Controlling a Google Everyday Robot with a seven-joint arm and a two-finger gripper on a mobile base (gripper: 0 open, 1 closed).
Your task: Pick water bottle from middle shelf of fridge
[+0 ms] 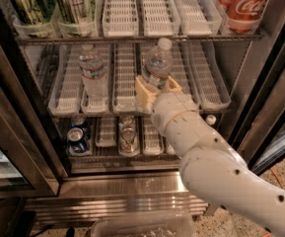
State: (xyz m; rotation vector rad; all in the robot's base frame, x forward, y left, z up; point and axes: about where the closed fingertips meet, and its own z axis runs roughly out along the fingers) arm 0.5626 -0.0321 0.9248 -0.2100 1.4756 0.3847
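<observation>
Camera view is showing the gripper (158, 86) clamping its fingers on the water bottle (158, 63), holding it tilted at the middle shelf's (207, 85) near edge, right of another bottle (92, 71).

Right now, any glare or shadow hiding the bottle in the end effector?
Camera view: the small clear ribbed plastic water bottle catches soft highlights but is plainly visible, held in the end effector before the whitish-trayed middle shelf; bottom shelf sits in shadow; shiny steel base panel shows mild glare.
</observation>
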